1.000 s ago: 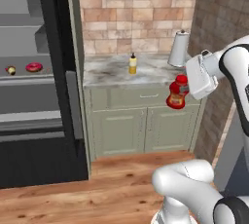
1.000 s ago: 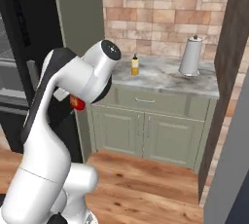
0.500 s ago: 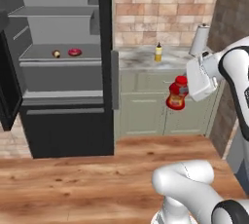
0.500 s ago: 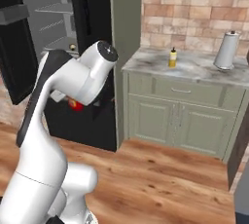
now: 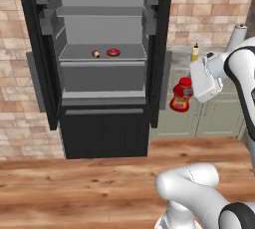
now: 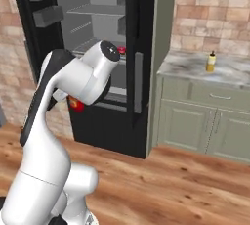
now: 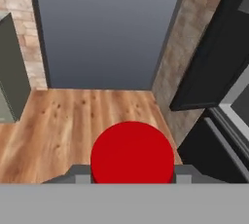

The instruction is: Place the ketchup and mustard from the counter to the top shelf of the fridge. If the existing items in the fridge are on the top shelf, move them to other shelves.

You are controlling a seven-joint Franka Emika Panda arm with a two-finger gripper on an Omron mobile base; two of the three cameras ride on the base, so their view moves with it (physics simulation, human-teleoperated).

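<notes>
1. The fingers (image 5: pixel 191 89) are clenched on the ketchup (image 5: pixel 181 95), which hangs upright in the air just right of the open fridge (image 5: pixel 102 63) and in front of the cabinets under the bench (image 5: pixel 179 58).
2. The mustard (image 5: pixel 194 52) stands on the bench about midway back, beside the fridge.
3. The pink donut (image 5: pixel 113 52) and the brown lump (image 5: pixel 96 54) sit near the front edge of the lowest shelf; the top shelf (image 5: pixel 101 11) above them looks bare.
4. To do this step well, I would lift the bottle above the top shelf's front edge, keep it upright, pass between the door bins, and set it down well back from the edge.
5. The risk is the cap or hand clipping the right door.
</notes>
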